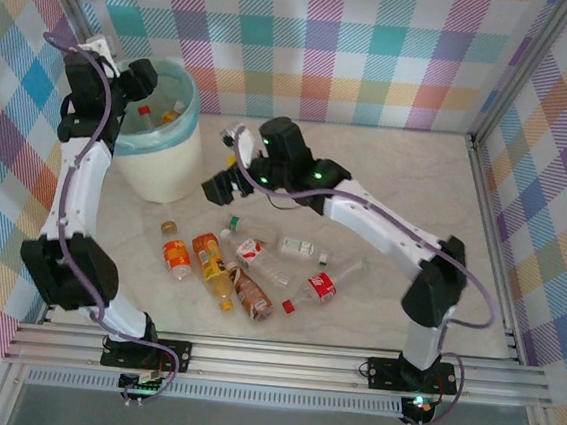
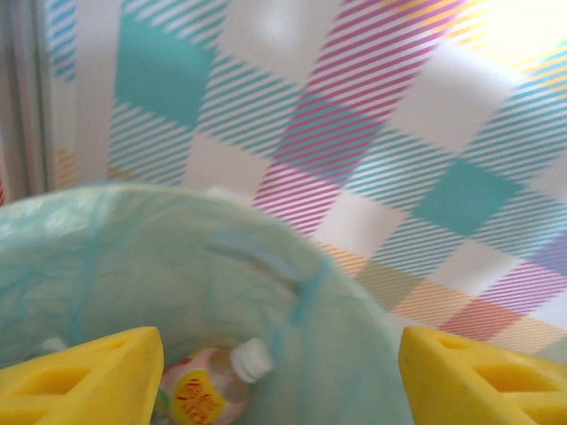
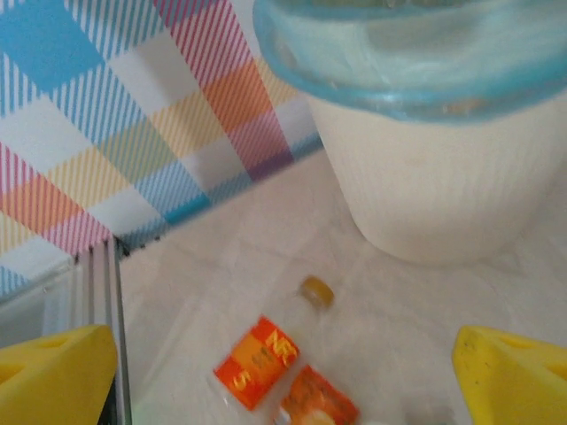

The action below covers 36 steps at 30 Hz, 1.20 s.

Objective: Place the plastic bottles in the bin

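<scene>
Bottles (image 1: 213, 266) lie in the middle of the table (image 1: 417, 185), some in the bin (image 1: 171, 177) at its far-left corner. Left gripper (image 2: 283, 367) over the bin and right gripper (image 3: 283, 376) beside it both gape empty; they could clash, or bottles could roll when pinched.

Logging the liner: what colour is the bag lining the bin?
Light blue-green bag over a white bin; clearest in the right wrist view.

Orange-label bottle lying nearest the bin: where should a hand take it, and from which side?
Probably across the labelled middle of the bottle, from above, closing across its width. It lies flat on the table, cap toward the bin, with bare table along its left side.
</scene>
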Each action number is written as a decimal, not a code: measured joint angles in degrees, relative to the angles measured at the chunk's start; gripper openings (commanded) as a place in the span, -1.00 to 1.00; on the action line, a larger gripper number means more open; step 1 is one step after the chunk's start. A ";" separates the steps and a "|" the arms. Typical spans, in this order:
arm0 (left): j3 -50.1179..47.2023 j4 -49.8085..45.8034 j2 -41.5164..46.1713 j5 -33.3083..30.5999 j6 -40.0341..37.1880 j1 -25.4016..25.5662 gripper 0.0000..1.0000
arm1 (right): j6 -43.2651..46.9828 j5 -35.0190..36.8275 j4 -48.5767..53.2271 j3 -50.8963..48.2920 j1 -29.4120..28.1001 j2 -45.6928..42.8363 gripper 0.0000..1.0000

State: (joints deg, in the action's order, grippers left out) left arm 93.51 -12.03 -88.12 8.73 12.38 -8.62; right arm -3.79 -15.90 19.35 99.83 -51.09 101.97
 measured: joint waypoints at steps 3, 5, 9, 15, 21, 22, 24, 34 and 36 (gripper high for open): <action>-2.49 -0.22 7.39 -2.32 -1.11 6.29 0.40 | 4.15 4.42 1.33 -10.25 0.00 -8.41 0.93; -5.64 -0.07 11.61 -3.58 -2.27 10.88 0.39 | 5.99 8.17 3.23 -16.02 0.13 -12.90 0.84; -13.84 -0.09 16.35 -5.84 -6.43 21.94 0.38 | 1.53 15.52 8.44 -25.44 1.70 -19.58 0.67; -25.03 -0.55 16.28 -6.93 -10.75 34.82 0.38 | -22.12 21.99 15.13 -38.14 4.74 -28.59 0.65; -26.60 0.55 16.11 -7.17 -12.37 38.91 0.39 | -47.80 22.80 17.94 -52.11 4.52 -37.70 0.67; -26.60 0.83 16.06 -7.39 -12.70 38.93 0.39 | -51.06 23.12 18.73 -53.33 4.52 -38.51 0.69; -26.60 1.22 15.91 -7.96 -13.35 38.93 0.40 | -56.59 23.89 20.37 -54.55 4.52 -39.21 0.73; -26.62 1.64 15.74 -9.88 -14.45 38.93 0.41 | -70.23 21.75 18.49 -57.20 4.52 -34.82 0.76; -26.64 1.64 15.76 -9.97 -14.64 38.93 0.42 | -71.28 20.94 17.11 -57.20 4.52 -33.44 0.77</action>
State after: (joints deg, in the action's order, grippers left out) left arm 66.87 -10.39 -72.36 -1.23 -2.26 30.30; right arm -75.07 5.04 36.47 42.63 -46.57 68.53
